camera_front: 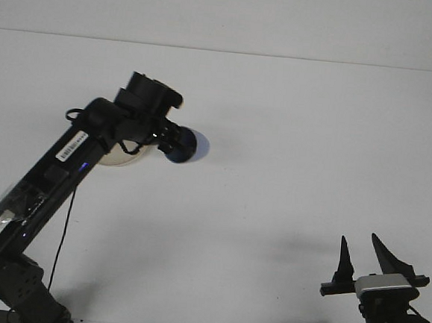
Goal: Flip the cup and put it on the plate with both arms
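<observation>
Here, at the far left, we see the left arm (pixel 49 186) reaching up and away from its base at the near left corner, across the white table (pixel 300 138). Its wrist hides most of the cream plate (pixel 115 157), of which only a sliver of rim shows beneath the arm. Just right of the wrist, the left gripper (pixel 167 141) pinches the blue cup (pixel 181 144), which hangs lifted clear of the table and tipped onto its side, just beside the plate's right edge. Which end of the cup faces us we cannot tell.

We judge the step in hand to be the carry and turn: the cup is off the table and near the plate, but not yet set on it. The next move seems to call for finishing the rotation so the cup stands the right way, shifting it a little left over the plate's middle, lowering until it rests, and only then letting go.

At the near right, well apart from all this, the right gripper (pixel 363 257) points upward with its fingers spread and holds nothing.
</observation>
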Controlling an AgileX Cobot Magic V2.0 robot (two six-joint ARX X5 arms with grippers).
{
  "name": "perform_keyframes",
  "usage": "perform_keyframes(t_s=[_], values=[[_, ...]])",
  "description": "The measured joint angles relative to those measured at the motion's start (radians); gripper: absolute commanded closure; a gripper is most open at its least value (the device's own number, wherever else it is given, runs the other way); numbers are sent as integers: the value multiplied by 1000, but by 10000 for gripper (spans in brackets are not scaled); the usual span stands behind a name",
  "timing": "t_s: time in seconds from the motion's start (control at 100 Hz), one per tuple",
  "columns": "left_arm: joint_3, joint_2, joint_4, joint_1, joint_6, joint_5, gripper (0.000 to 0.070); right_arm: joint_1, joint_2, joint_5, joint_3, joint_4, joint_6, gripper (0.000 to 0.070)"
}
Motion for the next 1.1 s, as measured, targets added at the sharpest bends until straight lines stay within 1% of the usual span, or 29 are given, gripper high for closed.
perform_keyframes(t_s=[0.26,0.5,0.6,0.76,1.1], values=[[1,12,-21,299,5,-15,687,0,0,0,0,0,0,329],[1,103,-22,455,5,-15,687,0,0,0,0,0,0,329],[1,158,-21,482,5,-15,687,0,0,0,0,0,0,329],[1,228,-11,484,6,-14,687,0,0,0,0,0,0,329],[1,293,8,485,7,-15,687,0,0,0,0,0,0,329]])
